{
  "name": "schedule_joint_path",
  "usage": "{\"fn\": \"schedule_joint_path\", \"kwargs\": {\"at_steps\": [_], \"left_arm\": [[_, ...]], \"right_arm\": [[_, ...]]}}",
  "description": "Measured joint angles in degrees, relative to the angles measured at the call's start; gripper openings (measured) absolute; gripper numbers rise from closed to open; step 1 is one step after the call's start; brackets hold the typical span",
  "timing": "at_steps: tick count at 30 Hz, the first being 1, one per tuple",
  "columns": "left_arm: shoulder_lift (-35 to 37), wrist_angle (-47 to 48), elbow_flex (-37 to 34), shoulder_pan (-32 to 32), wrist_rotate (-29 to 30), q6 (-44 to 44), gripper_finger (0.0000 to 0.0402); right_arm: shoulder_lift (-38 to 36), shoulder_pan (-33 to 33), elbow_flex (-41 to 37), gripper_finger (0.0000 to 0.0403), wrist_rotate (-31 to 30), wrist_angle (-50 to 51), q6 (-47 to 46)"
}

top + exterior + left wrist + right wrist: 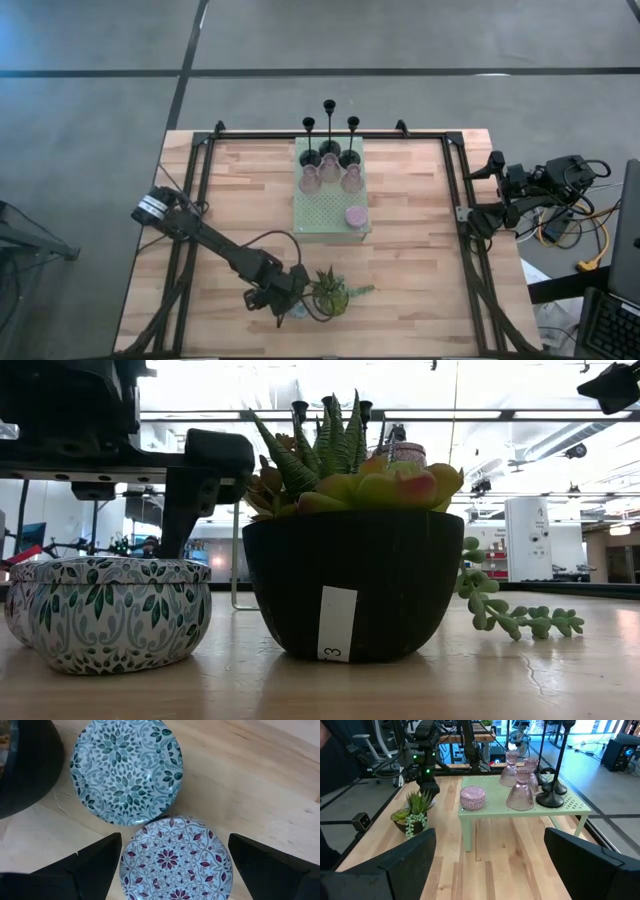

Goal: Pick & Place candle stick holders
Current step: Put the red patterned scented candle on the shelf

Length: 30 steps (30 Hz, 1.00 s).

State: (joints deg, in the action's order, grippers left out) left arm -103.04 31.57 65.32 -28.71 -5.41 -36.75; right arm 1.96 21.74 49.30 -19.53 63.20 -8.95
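Near the table's front edge, beside the potted plant (332,293), stand two small round patterned cups: a green-leafed one (127,770) and a purple-flowered one (175,865). My left gripper (175,839) hangs open above the purple one, pointing down, one finger on either side of it; I see no touch. Three black stemmed sticks (329,135), three pink glass holders (330,177) and a pink cup (355,215) stand on the pale green perforated mat (322,215). My right gripper (487,845) waits open at the table's right edge.
The dark plant pot (345,585) stands close on the right of the green-leafed cup (115,610), with a trailing sprig (510,615) lying on the wood. The mat (530,810) is raised on short legs. Bare wood lies between mat and plant.
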Motion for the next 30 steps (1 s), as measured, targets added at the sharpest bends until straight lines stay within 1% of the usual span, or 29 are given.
{"fn": "schedule_joint_path", "kwargs": {"at_steps": [6,12,22,25,30], "left_arm": [[-0.02,-0.13,-0.38,0.04,0.0,0.04,0.0369],[-0.09,-2.1,-2.67,0.04,0.04,0.15,0.0369],[-0.07,-4.36,-2.78,0.04,1.0,0.24,0.0368],[-0.07,-5.06,-2.78,0.09,2.96,-0.29,0.0357],[-0.07,-4.92,-2.78,0.13,3.02,-0.36,0.0316]], "right_arm": [[-0.01,0.0,-0.02,0.0366,-0.01,0.0,0.0],[-0.02,0.0,0.0,0.0366,0.0,0.0,0.0],[-0.01,-0.01,-0.01,0.0366,-0.01,0.0,0.0],[-0.01,-0.02,-0.01,0.0366,-0.02,0.0,0.0],[0.0,-0.02,-0.02,0.0366,0.0,0.0,0.0]]}}
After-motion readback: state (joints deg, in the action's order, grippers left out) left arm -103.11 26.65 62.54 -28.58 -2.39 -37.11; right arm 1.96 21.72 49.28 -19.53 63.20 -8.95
